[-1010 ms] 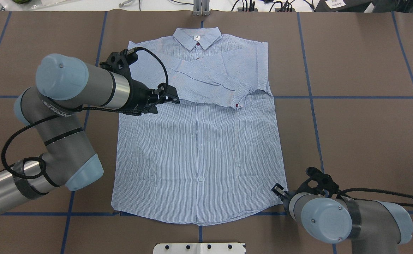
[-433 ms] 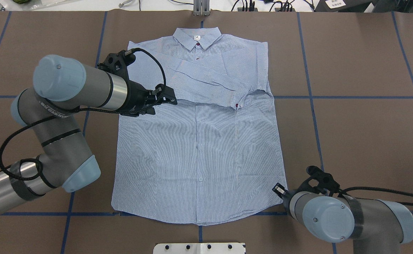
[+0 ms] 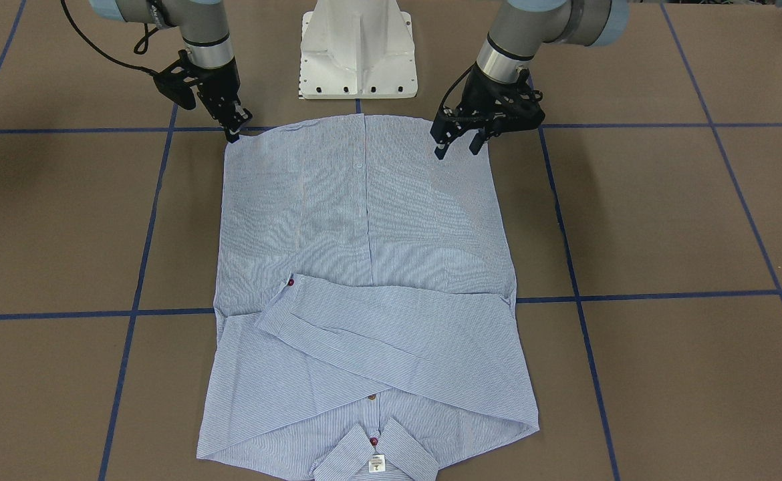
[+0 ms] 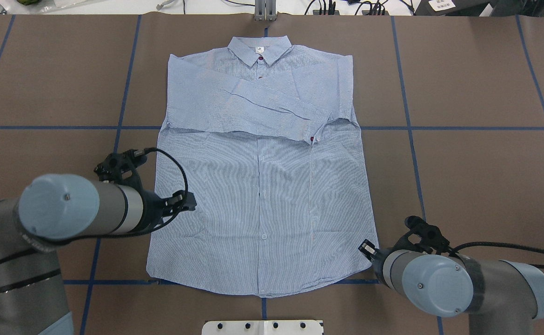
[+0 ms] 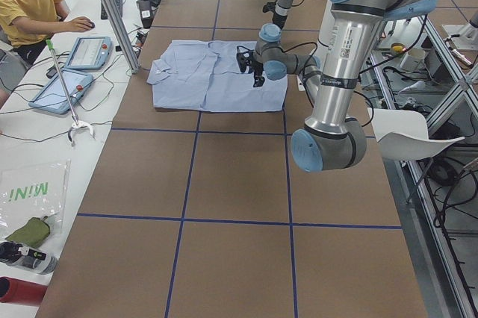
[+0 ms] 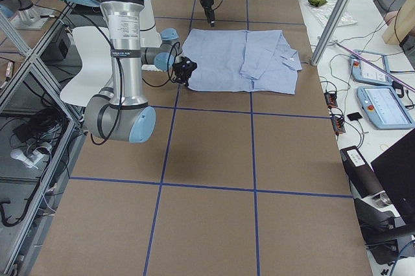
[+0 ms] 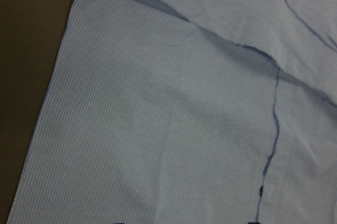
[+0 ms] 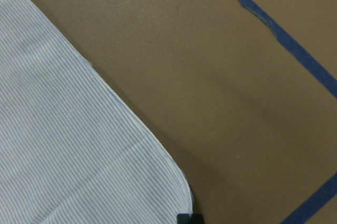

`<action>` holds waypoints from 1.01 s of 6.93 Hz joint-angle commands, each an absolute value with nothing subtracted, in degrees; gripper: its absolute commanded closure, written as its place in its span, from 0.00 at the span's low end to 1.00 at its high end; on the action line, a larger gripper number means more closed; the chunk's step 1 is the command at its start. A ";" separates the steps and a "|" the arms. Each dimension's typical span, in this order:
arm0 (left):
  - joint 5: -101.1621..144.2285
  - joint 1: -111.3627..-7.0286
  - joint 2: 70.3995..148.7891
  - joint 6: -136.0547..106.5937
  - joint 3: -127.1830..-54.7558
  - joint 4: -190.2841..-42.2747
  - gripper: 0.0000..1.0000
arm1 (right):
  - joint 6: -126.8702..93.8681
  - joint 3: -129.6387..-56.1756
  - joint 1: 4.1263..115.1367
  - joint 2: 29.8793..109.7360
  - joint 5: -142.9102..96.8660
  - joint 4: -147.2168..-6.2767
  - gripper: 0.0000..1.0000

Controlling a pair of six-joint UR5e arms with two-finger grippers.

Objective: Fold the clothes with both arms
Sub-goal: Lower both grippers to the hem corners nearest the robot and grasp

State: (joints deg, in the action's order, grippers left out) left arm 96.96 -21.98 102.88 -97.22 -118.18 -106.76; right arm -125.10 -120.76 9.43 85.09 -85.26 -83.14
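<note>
The light blue striped shirt [image 4: 262, 186] lies flat, face up, collar at the table's far side, both sleeves folded across the chest. My left gripper [image 3: 456, 148] hovers open over the shirt's lower left part, near the side seam and hem [image 4: 189, 204]; its wrist view shows cloth and a strip of brown table. At the hem's right corner, my right gripper [image 3: 234, 132] is low and shut [image 4: 367, 249]. Its fingertips [image 8: 188, 219] sit together on the rounded corner of the shirt [image 8: 63, 145], with cloth pinched between them.
The white pedestal base [image 3: 357, 50] stands just behind the hem. Blue tape lines [image 4: 439, 128] cross the brown table cover. A metal post [image 4: 265, 9] rises behind the collar. A person [image 5: 30, 4] sits at a side bench with tablets [image 5: 89, 53].
My left arm has swung from the folded sleeve at chest height back toward the hem on the shirt's left side, gripper still open. The right arm has barely shifted.
</note>
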 commanded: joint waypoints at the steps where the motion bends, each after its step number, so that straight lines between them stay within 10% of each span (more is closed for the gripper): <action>1: 93.87 -16.98 97.40 -101.23 -119.88 -106.17 0.22 | -125.07 -120.85 9.58 85.08 -85.69 -83.14 1.00; 7: 93.87 -12.57 96.42 -104.33 -117.86 -106.00 0.30 | -125.16 -121.03 9.58 84.73 -85.78 -83.85 1.00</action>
